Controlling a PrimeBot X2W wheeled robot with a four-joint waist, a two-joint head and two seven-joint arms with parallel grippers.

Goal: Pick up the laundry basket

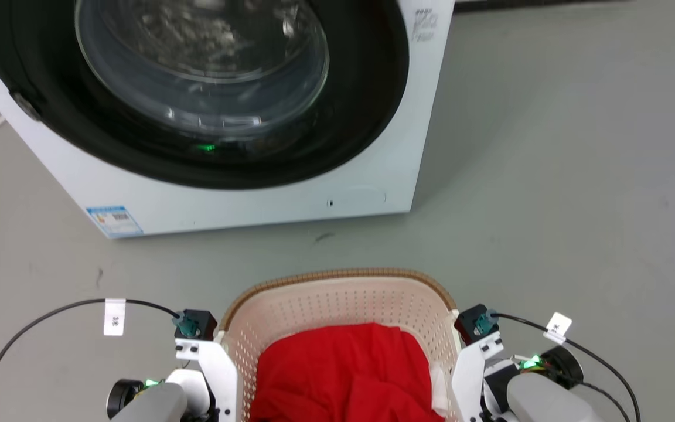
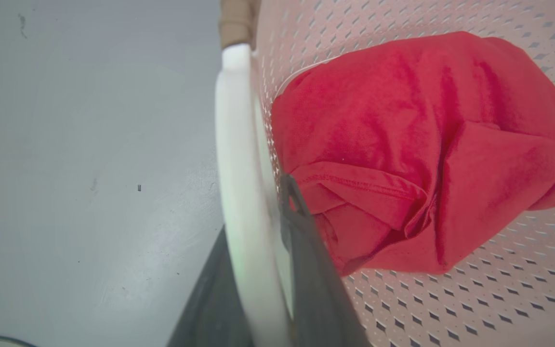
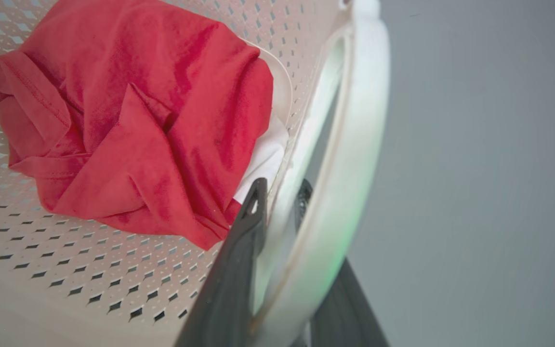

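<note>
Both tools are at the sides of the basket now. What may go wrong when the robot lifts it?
1. The left tool and right tool each straddle only a thin white edge of the laundry basket; if one slips, the basket may tilt.
2. The red garment lies loose inside and might then spill.
3. The washing machine stands close ahead; a forward swing might bump it.

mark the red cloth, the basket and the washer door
crumpled red cloth [image 1: 343,369], head view, its middle
cream perforated plastic laundry basket [image 1: 337,300], head view, far inner wall
round glass washing machine door [image 1: 203,58], head view, glass centre
</note>
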